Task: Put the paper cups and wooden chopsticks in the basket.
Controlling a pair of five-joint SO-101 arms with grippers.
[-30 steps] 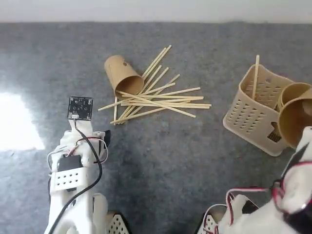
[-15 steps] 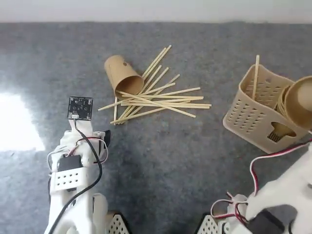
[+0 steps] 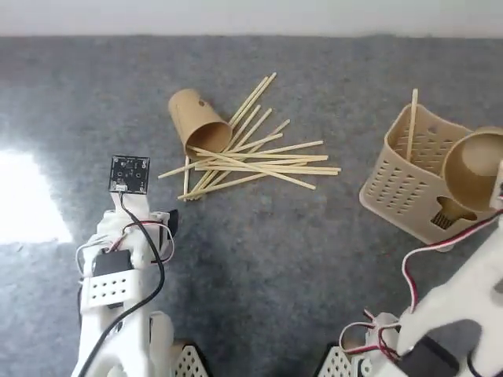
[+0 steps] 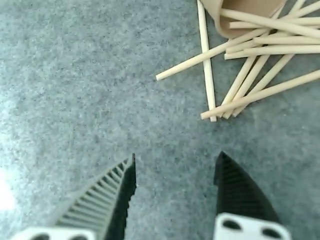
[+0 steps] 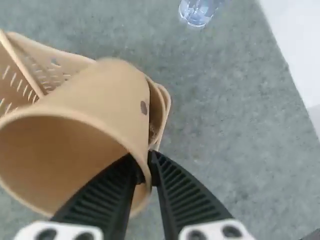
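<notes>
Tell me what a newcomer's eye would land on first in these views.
First, the right gripper pinching the rim of a paper cup, held tilted over the beige basket on the right. Next, the fan of wooden chopsticks in the middle of the grey mat, with a second cup lying on its side among them. The left gripper hangs open just short of that pile.

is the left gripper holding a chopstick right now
No, the left gripper is open over bare carpet, with the chopsticks lying apart from it.

Clear bottle (image 5: pixel 197 11) on grey carpet (image 3: pixel 314 259)
</notes>
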